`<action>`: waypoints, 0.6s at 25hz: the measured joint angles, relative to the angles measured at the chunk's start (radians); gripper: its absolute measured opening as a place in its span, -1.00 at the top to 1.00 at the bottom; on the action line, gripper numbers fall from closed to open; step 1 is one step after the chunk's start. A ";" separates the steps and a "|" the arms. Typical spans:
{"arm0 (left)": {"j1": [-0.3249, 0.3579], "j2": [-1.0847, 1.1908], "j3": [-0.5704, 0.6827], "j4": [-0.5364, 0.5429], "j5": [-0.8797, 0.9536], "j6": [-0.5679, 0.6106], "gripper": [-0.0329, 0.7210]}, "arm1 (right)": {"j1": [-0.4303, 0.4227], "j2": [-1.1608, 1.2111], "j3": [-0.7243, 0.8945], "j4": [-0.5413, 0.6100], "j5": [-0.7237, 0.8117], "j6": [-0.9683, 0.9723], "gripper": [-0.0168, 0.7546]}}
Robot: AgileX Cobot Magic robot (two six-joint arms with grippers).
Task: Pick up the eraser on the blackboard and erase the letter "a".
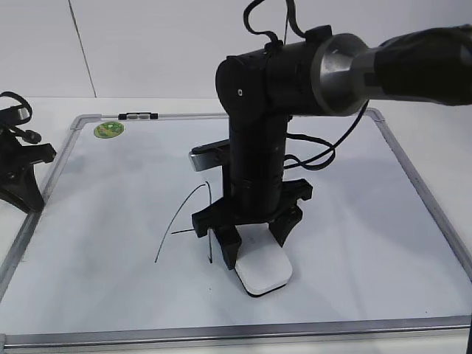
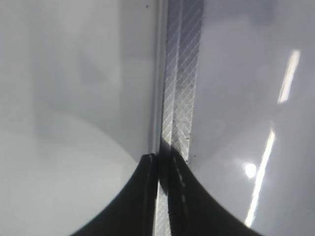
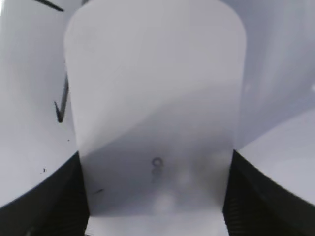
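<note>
The white eraser (image 1: 264, 271) lies flat on the blackboard (image 1: 354, 221), near its front edge. My right gripper (image 1: 254, 245) stands over the eraser's far end with a finger against each long side. In the right wrist view the eraser (image 3: 155, 98) fills the space between the two fingers (image 3: 155, 157), which are shut on it. The small letter "a" does not show in any view. My left gripper (image 1: 29, 199) sits at the board's left edge, shut and empty (image 2: 160, 160) over the grey frame (image 2: 182, 73).
Thin black strokes of a tall capital "A" (image 1: 184, 214) lie just left of the right gripper; parts show in the right wrist view (image 3: 59, 105). A green sticker (image 1: 108, 130) and a black-and-white clip (image 1: 138, 116) sit at the board's far left corner.
</note>
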 joint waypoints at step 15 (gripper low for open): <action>0.000 0.000 0.000 -0.002 0.001 0.000 0.88 | -0.029 -0.107 0.017 -0.123 -0.012 0.049 -0.44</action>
